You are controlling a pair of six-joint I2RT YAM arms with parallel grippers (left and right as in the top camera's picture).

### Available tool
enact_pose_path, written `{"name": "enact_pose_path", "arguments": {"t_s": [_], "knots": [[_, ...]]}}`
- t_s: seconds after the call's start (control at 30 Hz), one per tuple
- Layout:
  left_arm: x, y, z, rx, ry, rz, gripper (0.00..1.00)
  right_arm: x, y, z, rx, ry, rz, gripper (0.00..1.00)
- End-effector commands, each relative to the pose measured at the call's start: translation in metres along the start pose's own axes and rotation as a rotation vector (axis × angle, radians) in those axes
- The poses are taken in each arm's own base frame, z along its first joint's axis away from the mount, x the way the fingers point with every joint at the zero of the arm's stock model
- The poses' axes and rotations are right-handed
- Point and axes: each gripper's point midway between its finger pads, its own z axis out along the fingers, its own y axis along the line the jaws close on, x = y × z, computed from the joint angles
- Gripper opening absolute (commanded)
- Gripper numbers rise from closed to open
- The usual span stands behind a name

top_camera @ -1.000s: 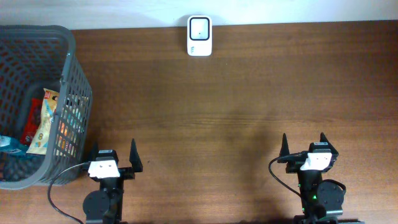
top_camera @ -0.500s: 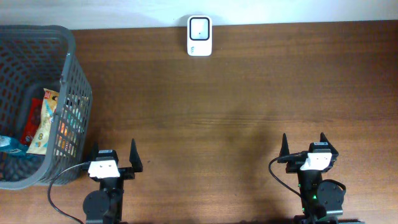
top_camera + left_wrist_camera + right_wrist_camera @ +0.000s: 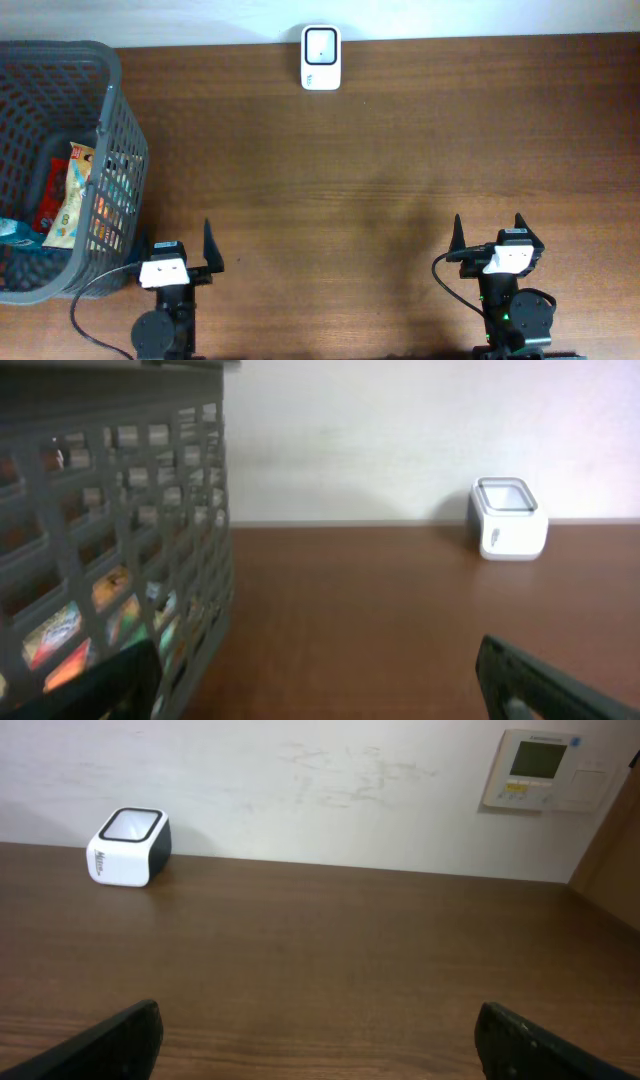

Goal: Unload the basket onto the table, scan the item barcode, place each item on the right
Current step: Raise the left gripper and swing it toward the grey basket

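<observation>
The items lie in the grey mesh basket (image 3: 112,120) at the left: a colourful snack packet (image 3: 72,195) and other packs, also seen through the mesh (image 3: 55,645). No barcode can be made out. The white scanner (image 3: 321,58) stands at the table's far edge, upright (image 3: 508,520) (image 3: 129,847). My left gripper (image 3: 180,250) is open at the front edge, right beside the basket's near corner, with nothing between its fingers (image 3: 315,680). My right gripper (image 3: 488,238) is open and empty over bare wood at the front right (image 3: 318,1030).
The brown wooden table (image 3: 400,170) runs between the arms and the scanner. A white wall stands behind it, with a wall thermostat (image 3: 540,770) at the right. The basket's wall (image 3: 150,540) fills the left of the left wrist view.
My left gripper has shifted slightly left and forward, closer to the basket. The right arm, scanner and basket have not moved.
</observation>
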Motion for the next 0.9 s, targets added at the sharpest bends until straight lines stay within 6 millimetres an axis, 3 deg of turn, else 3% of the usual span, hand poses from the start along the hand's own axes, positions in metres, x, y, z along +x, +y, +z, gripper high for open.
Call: {"name": "enact_pose_path", "arguments": {"t_s": [0.0,0.07,0.13,0.23,0.37,0.43,0.53,0.57,0.63,0.7,0.8,0.87], "knots": [[-0.055,-0.048,-0.014,0.289,-0.238,0.031,0.99,0.003,-0.002,0.000,0.017,0.007,-0.001,0.98],[-0.097,-0.062,-0.034,0.382,-0.431,0.063,0.99,0.003,-0.002,0.000,0.017,0.007,-0.001,0.98],[-0.136,-0.059,-0.055,0.368,-0.615,0.083,0.99,0.003,-0.002,0.000,0.017,0.007,-0.001,0.98],[-0.155,-0.057,-0.066,0.362,-0.681,0.090,0.99,0.003,-0.002,0.000,0.017,0.007,-0.001,0.98],[-0.204,-0.053,-0.088,0.353,-0.774,0.100,0.99,0.003,-0.002,0.000,0.017,0.007,-0.001,0.98],[-0.231,-0.063,-0.091,0.421,-0.733,0.117,0.99,0.003,-0.002,0.000,0.017,0.007,-0.001,0.98],[-0.252,-0.067,-0.057,0.461,-0.416,0.066,0.99,0.003,-0.002,0.000,0.017,0.007,-0.001,0.99],[-0.258,-0.079,-0.058,0.546,-0.369,0.073,0.99,0.004,-0.002,0.000,0.017,0.007,-0.001,0.98],[-0.279,-0.103,-0.078,0.718,-0.421,0.119,0.99,0.003,-0.002,0.000,0.017,0.007,-0.001,0.98],[-0.299,-0.104,-0.090,0.729,-0.530,0.155,0.99,0.003,-0.002,0.000,0.017,0.007,-0.001,0.98],[-0.309,-0.103,-0.093,0.725,-0.552,0.160,0.99,0.003,-0.002,0.000,0.017,0.007,-0.001,0.98],[-0.317,-0.104,-0.078,0.734,-0.464,0.128,0.99,0.003,-0.002,0.000,0.017,0.007,-0.001,0.98]]}}
